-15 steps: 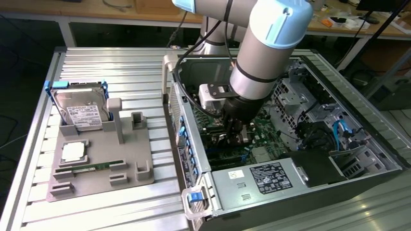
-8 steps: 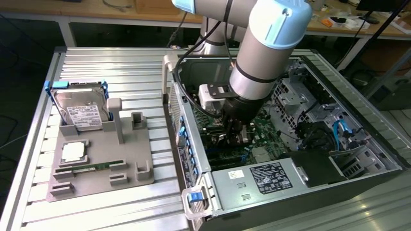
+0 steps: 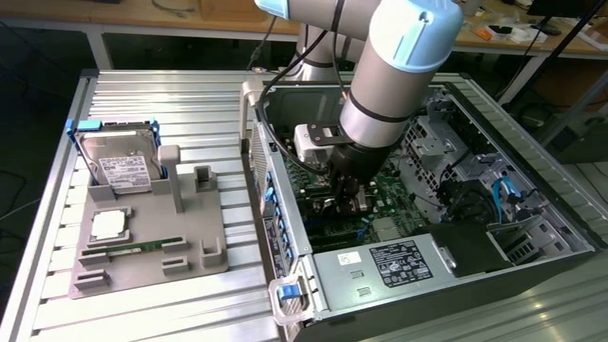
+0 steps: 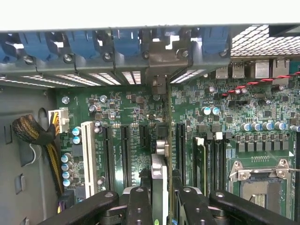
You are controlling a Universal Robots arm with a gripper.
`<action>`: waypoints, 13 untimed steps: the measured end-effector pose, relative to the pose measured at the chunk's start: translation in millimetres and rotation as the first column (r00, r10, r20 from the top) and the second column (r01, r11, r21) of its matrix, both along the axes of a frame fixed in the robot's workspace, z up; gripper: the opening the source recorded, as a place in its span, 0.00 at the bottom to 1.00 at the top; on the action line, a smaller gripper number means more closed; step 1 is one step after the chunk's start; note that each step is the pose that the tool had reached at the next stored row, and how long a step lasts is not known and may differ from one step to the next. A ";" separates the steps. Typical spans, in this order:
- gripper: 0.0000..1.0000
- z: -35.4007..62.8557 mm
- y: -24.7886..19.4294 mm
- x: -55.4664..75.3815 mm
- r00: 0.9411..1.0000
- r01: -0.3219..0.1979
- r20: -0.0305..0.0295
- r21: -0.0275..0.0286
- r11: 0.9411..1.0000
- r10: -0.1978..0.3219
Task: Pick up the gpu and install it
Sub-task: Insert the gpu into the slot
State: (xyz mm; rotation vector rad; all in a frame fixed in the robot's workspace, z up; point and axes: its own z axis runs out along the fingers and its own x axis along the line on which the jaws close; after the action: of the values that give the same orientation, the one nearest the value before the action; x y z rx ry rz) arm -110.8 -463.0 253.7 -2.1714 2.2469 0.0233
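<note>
Install step. Black gripper (image 3: 342,203) clamped on thin dark silver-edged gpu (image 4: 159,173), inside grey metal case (image 3: 278,178), three o'clock of grey tray (image 3: 133,267); seating likely needs square, straight push.

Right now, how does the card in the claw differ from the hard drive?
The gpu is gripped by the claw inside the case; the hard drive stands in a grey holder outside. The gpu shows a thin silvery edge; the hard drive a broad face in a blue frame.

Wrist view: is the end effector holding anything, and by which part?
The end effector holds the gpu, pinching its two flat faces near the edge facing the wrist camera.
</note>
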 end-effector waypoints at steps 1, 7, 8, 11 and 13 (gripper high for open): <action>0.27 0.0 0.0 0.0 1.000 0.000 0.000 0.000 1.000 0.000; 0.27 -0.2 0.5 -0.1 1.000 0.000 0.000 0.000 1.000 0.000; 0.27 -0.2 0.6 0.0 1.000 0.000 0.000 0.000 1.000 0.000; 0.27 -0.3 1.1 0.0 1.000 0.000 0.000 0.000 1.000 0.000; 0.27 -0.3 1.3 0.0 1.000 0.000 0.000 0.000 1.000 0.000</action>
State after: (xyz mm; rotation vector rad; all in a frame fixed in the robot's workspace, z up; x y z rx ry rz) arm -110.8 -461.7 253.3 -2.1714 2.2469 0.0234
